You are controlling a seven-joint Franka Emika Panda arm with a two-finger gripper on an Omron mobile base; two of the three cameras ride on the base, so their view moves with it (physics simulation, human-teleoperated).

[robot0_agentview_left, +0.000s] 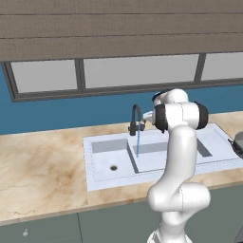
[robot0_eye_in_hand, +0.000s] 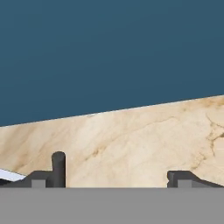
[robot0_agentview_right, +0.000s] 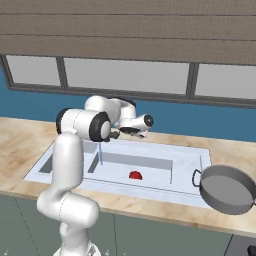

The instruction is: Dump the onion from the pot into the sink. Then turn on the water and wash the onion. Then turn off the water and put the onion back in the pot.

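— What is in front of you?

— One white sink point(robot0_agentview_right: 192, 156) shaped like a box, with two tubs. The small tub has a dark round drain point(robot0_agentview_left: 113, 167). One small, round, red onion point(robot0_agentview_right: 135, 175) sits on the floor of the big tub.

— Is the water on?

— Yes. One thin, straight, light-blue stream of water point(robot0_agentview_left: 138, 143) falls from the dark bent tap point(robot0_agentview_left: 136, 118) into the sink.

— Where is the pot?

— One round grey metal pot point(robot0_agentview_right: 226, 189) with a pale rim sits on the counter point(robot0_agentview_left: 42, 166) just to the right of the sink. The counter is smooth tan stone with wavy marks.

— And your pincer?

— My pincer point(robot0_eye_in_hand: 118, 177) is spread wide and pinches nothing. Its two dark tips point at the stone counter and the flat blue wall point(robot0_eye_in_hand: 109, 52), close to the tap.
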